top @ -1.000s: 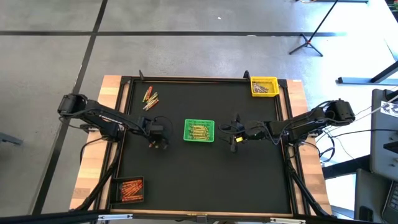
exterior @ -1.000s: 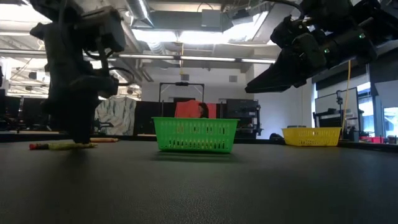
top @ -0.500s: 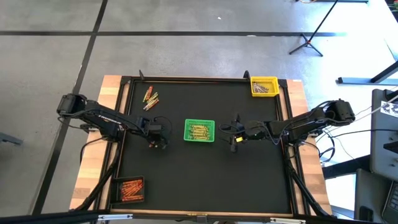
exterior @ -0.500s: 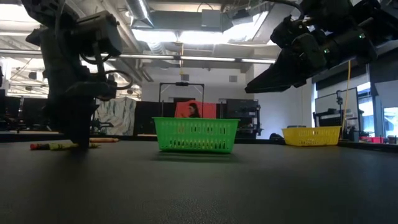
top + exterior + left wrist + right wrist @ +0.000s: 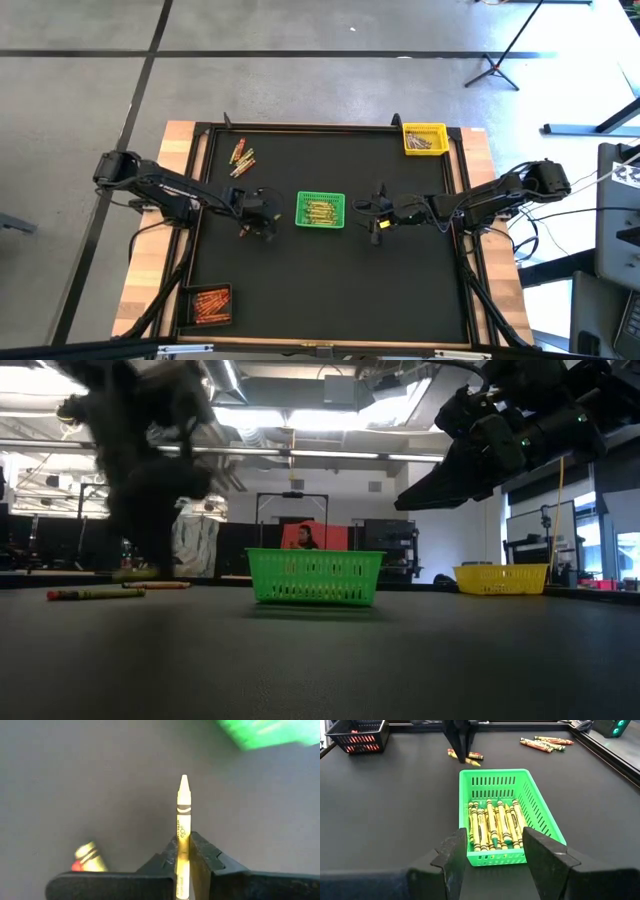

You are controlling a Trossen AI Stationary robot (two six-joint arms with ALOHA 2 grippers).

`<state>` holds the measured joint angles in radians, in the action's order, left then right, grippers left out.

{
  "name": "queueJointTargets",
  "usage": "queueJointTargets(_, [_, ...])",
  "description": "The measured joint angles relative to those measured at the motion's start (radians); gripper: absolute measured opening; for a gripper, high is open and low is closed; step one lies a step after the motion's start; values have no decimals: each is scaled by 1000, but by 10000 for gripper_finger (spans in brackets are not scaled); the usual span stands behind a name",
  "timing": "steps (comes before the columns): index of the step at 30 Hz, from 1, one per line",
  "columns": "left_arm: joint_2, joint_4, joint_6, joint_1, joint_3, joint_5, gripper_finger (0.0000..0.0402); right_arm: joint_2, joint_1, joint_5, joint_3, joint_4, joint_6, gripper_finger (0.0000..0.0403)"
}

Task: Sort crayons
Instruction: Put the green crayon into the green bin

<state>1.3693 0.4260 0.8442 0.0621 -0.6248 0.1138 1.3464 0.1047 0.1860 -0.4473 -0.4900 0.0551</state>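
Black table [image 5: 330,280] on wooden frame, grey floor around. Left claw [image 5: 183,851] clamped on yellow crayon [image 5: 183,815], just beside green basket [image 5: 321,210], above red crayon [image 5: 88,860] lying on table. Right claw [image 5: 494,851] wide, empty, on basket's other side. Loose crayons [image 5: 242,157] near far left corner. Risk: grip sits low on stick, long free tip; swing toward basket could pivot or drop it.

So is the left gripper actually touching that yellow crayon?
Touching. In the left wrist view the left gripper has both fingers pressed against the yellow crayon, which sticks out past their tips with no gap on either side.
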Motion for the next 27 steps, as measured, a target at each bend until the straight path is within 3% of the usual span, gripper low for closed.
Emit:
queueJointTargets(10, [1,-31,-403,15,-289,55,13,0,0,0,0,-1,0,191])
queueJointTargets(18, [104,-310,-708,-4,-279,98,13,0,0,0,0,-3,0,191])
queueJointTargets(27, [257,-436,-768,-59,-277,105,18,0,0,0,0,-3,0,191])
